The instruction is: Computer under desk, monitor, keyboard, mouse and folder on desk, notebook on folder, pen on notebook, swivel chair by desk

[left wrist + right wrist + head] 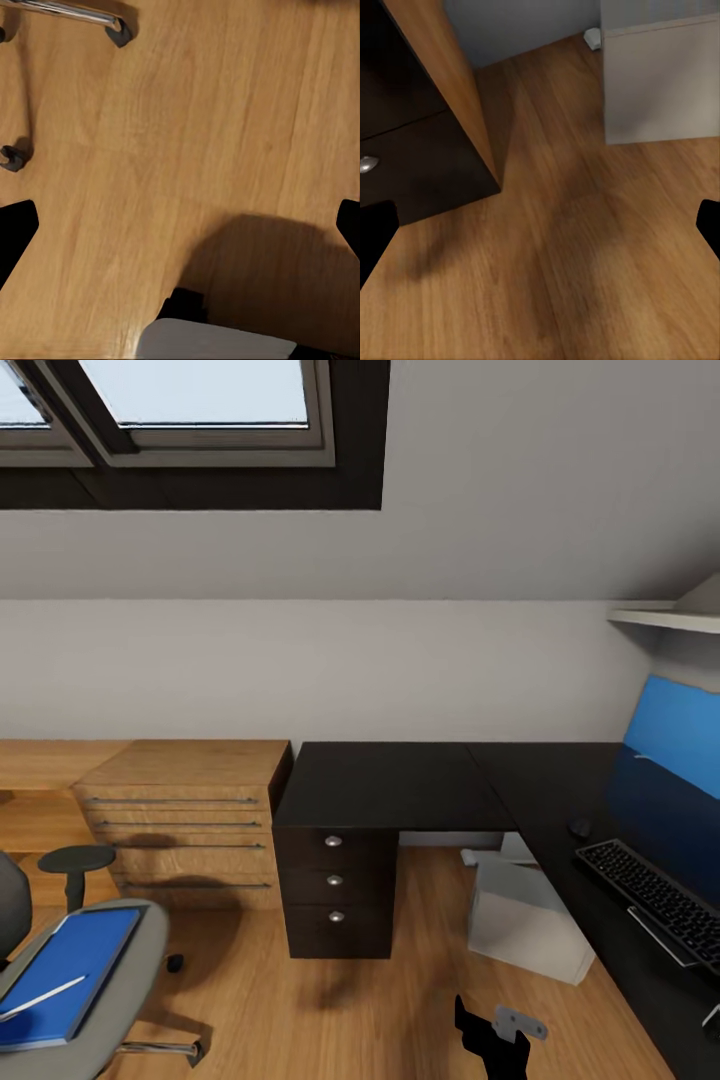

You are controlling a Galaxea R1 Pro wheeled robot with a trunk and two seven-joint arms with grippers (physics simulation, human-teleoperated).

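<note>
Head view showed the folder [65, 972] on the chair [150, 950], near left; both tools were released, empty. Next: reach it, carry to the surface [400, 785].

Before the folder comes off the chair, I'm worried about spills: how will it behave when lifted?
The folder looks thin and flat, so probably light and somewhat bendy. The pen lying loose on it would likely roll off if it tilts. The swivel chair may roll if pushed.
</note>
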